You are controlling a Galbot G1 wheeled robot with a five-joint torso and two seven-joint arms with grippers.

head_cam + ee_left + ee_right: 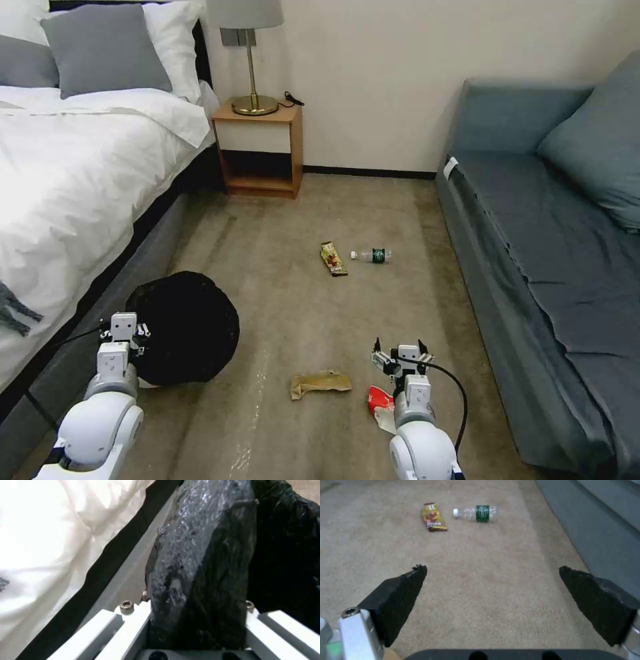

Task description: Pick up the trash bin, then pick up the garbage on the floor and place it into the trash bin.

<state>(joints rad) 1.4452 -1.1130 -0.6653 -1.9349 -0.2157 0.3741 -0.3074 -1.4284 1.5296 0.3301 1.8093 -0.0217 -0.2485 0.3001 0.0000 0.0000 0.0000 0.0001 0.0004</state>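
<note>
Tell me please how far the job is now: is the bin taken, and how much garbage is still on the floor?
Done: the left gripper is shut on the trash bin rim. In hand: the right gripper hangs open above the carpet, holding nothing. Left: all four pieces lie on the floor, namely the brown paper bag, red-and-white carton, snack wrapper and plastic bottle.

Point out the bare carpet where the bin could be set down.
Bare carpet lies between the bin and the snack wrapper, and ahead of the right hand. It is crowded near the paper bag and carton.
</note>
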